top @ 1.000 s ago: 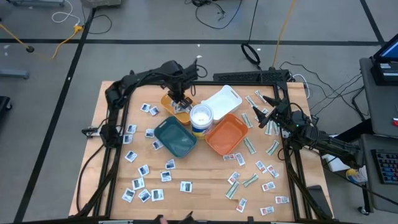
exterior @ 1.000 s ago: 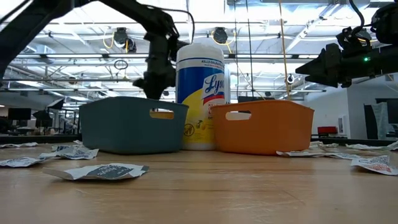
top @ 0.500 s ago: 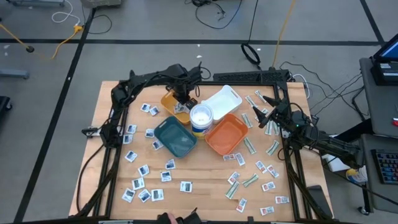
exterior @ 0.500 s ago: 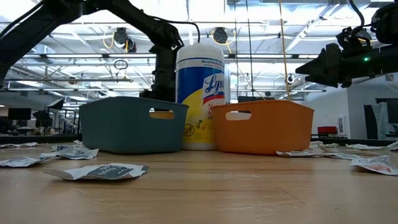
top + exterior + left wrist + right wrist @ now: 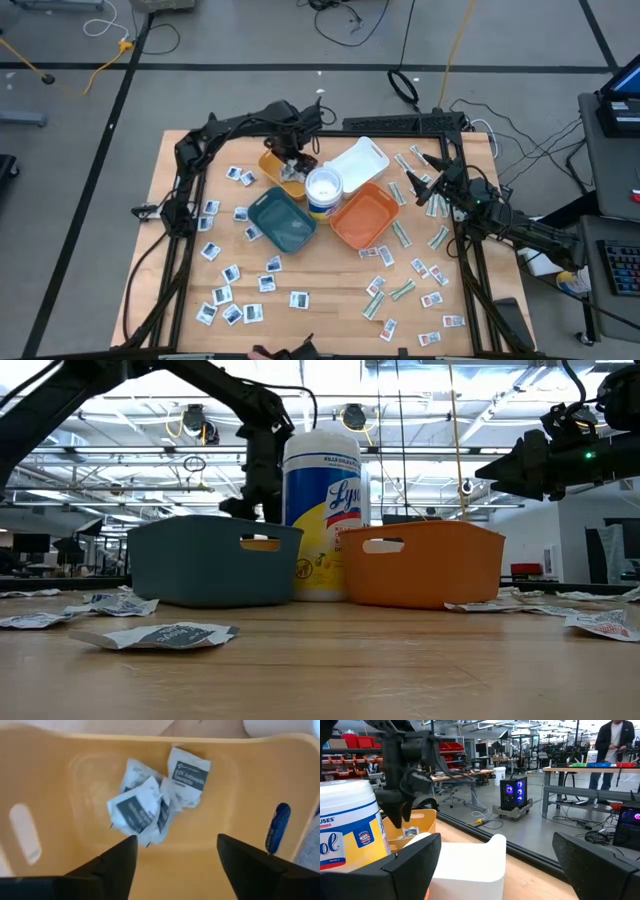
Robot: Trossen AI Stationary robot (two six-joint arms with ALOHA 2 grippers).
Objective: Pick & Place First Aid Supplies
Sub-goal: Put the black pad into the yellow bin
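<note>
Early stage: most packets point(image 5: 232, 314) lie loose across the frame's lower half; a few packets sit in the yellow tray point(image 5: 60, 765) at upper centre, left gripper point(image 5: 175, 852) above, wide open, empty; right gripper point(image 5: 495, 855) mid-right, open, idle

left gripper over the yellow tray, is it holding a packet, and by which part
Nothing is held. The left gripper is open and empty above the yellow tray; the white packets lie loose on the tray floor.

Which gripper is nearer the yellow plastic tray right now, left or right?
Left. The left gripper hangs directly over the yellow plastic tray, jaws open above the white packets inside it. The right gripper hovers beyond the orange tray, near the table's right edge.
</note>
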